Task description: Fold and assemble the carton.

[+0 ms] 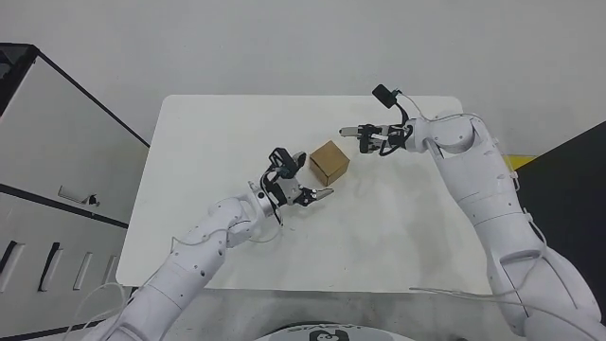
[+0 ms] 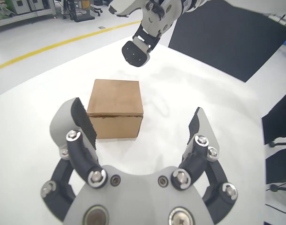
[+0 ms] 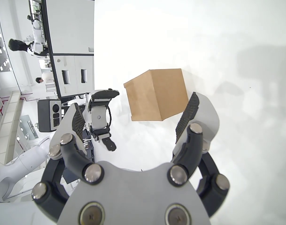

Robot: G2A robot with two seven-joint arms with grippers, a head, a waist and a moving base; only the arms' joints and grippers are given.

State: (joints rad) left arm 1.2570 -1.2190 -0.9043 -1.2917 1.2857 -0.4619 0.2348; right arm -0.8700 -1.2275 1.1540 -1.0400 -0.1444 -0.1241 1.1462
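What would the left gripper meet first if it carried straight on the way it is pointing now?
Most likely the carton, just ahead of the left gripper and nearer one open finger than the other; depth is unclear, so it might only clip it.

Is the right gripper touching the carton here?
Apart. In the left wrist view, a strip of bare table shows between the open right gripper and the far edge of the carton.
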